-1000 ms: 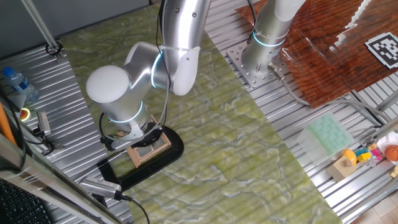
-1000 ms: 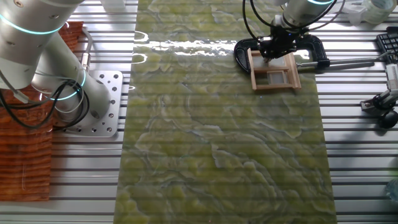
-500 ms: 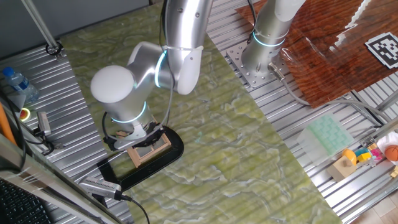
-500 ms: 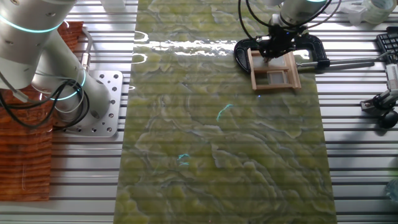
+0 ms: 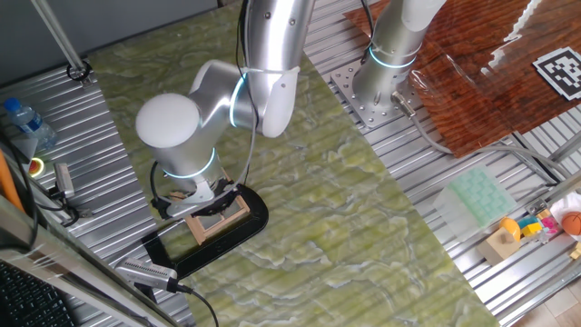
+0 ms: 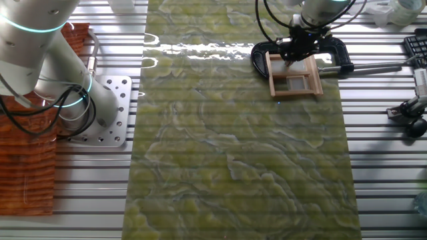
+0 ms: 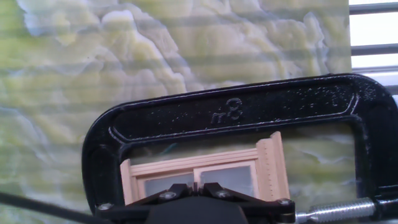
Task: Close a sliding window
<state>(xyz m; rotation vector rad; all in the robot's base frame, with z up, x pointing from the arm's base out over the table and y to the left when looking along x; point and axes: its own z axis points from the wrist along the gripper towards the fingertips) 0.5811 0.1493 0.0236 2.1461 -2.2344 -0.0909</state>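
One green marbled mat (image 6: pixel 233 147), ribbed metal table (image 6: pixel 387 187)

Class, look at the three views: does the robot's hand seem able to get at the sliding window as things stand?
Probably yes. The hand already sits right over the sliding window, at the frame's edge, and nothing lies between them. The black clamp rings the frame but leaves its top uncovered.

— Any lettering worth reading?
— Only raised characters cast into the glossy black metal C-shaped clamp (image 7: pixel 236 112) in the hand view: looks like "m8", though the first character stays uncertain.
— Anything else?
— A black-and-white square fiducial marker (image 5: pixel 560 70) on the reddish-brown wooden board (image 5: pixel 472 82) in one fixed view; a coded pattern, no letters. Nothing legible in the other fixed view.
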